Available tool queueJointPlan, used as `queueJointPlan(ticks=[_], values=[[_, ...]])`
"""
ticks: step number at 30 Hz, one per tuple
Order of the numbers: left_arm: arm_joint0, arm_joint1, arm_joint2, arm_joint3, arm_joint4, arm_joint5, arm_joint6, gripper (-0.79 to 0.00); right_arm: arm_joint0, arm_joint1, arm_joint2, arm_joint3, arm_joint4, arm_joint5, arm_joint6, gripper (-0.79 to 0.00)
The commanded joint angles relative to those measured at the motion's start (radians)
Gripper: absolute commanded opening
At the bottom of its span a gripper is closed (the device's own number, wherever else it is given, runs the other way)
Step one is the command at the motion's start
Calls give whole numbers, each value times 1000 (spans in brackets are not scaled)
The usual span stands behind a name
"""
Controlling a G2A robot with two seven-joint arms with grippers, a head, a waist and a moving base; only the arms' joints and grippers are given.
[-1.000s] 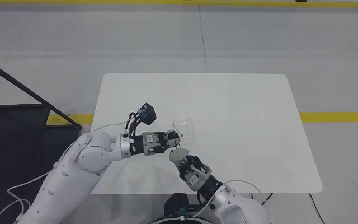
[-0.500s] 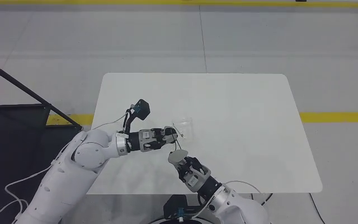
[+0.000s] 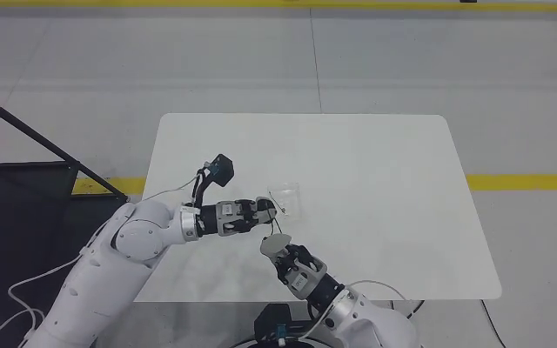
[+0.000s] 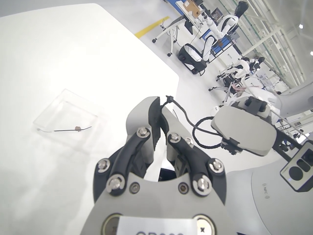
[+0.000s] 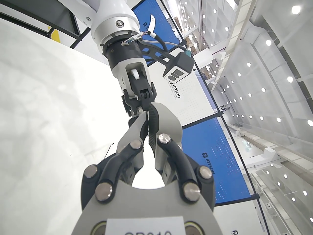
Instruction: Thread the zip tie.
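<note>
Right gripper (image 3: pixel 271 245) sits at the near edge of the white rounded-corner table (image 3: pixel 374 174), left of centre. Its jaws are pressed together on the tail end of the thin black plastic zip tie (image 4: pixel 185 118). The strand disappears between the pads in the right wrist view.

The tie hangs above the tabletop, curving in a loose loop between the two grippers. Cannot tell whether the tail has passed through the head.

Left gripper (image 4: pixel 159 108) is just beyond the right one and close to it. Its fingers are clamped on the tie right behind the small square head, which sticks out past the fingertips.

Just beyond both grippers, a clear square plastic tray (image 4: pixel 66 113) lies flat on the table. A second thin dark strip (image 4: pixel 71 130) lies slantwise across its left part.
</note>
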Motion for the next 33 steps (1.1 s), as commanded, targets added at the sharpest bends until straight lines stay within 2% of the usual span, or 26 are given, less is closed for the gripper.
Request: queueJointPlan(ticks=[1, 13, 33], values=[[1, -1, 3, -6, 23, -2, 6, -785, 0, 0, 1, 1, 5, 3, -3, -785], [44, -4, 8, -80, 203, -5, 84, -785, 1, -3, 12, 3, 33, 49, 30, -785], [57, -8, 31, -111, 264, -16, 80, -785, 5, -15, 10, 18, 46, 164, 90, -785]])
